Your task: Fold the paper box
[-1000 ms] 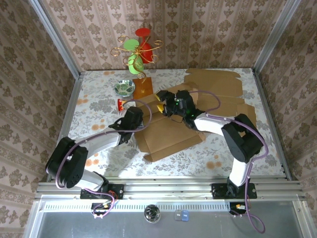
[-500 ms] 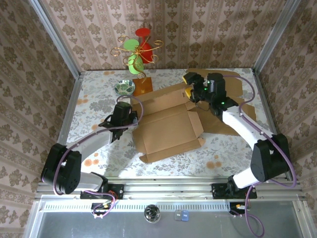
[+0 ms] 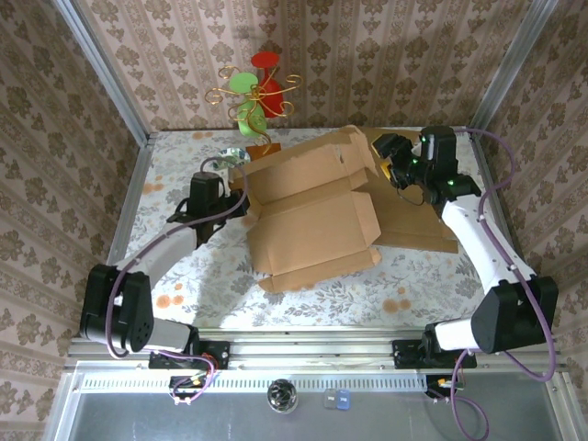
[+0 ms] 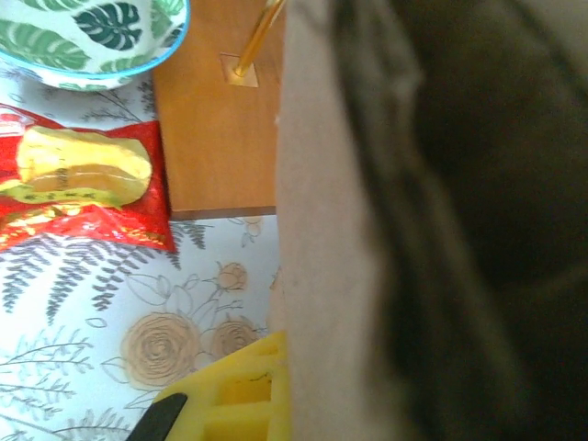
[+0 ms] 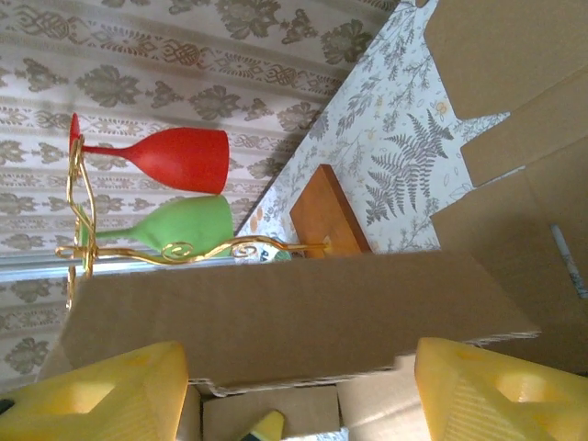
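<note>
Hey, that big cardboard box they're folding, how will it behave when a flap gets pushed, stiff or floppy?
Probably light: the cardboard box is thin sheet, one panel standing raised. Likely stiff across panels but hinging freely at its creases. Broad and lying on the table, it may slide when pushed.

Paper box (image 3: pixel 312 216) mid-table between left claw (image 3: pixel 242 196) and right claw (image 3: pixel 380 158), glass rack (image 3: pixel 257 92) behind, flat cardboard (image 3: pixel 427 225) beneath its right side

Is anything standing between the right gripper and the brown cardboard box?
Nothing visible does. The right gripper, open, faces the brown cardboard box directly at its raised flap. The gold wire stand with red and green glasses stands beyond the flap, not in between.
</note>
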Motion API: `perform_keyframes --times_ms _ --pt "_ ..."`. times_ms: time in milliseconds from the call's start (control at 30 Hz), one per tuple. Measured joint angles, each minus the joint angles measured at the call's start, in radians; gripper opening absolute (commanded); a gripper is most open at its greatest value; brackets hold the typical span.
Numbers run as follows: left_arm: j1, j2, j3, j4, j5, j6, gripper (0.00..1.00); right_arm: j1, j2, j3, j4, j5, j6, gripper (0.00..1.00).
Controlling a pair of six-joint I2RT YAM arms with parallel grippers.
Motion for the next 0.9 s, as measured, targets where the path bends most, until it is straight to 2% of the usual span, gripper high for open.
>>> perform_keyframes --times_ms 233,267,367,467,567,667,900 --pt "0.064 0.059 0.037 0.007 0.196 -0.079 0.00 -0.095 -0.018 0.043 -0.056 -0.054 -0.114 0.69" --pt "0.073 0.074 0.051 0.010 0.235 -0.090 0.00 -0.110 -0.015 0.063 -0.057 -0.074 -0.136 0.66" --pt "0.097 0.108 0.069 0.029 0.338 -0.125 0.00 -0.138 0.011 0.140 -0.054 -0.145 -0.190 0.46" --pt "0.110 0.128 0.069 0.054 0.416 -0.173 0.00 -0.138 0.039 0.176 -0.018 -0.211 -0.219 0.36" --pt "0.110 0.147 0.069 0.095 0.467 -0.225 0.00 -0.136 0.042 0.151 0.008 -0.249 -0.222 0.37" --pt "0.110 0.159 0.069 0.148 0.505 -0.277 0.00 -0.134 0.042 0.094 0.052 -0.289 -0.211 0.45" --pt "0.110 0.175 0.069 0.212 0.562 -0.341 0.00 -0.129 0.043 0.006 0.163 -0.398 -0.137 0.56"
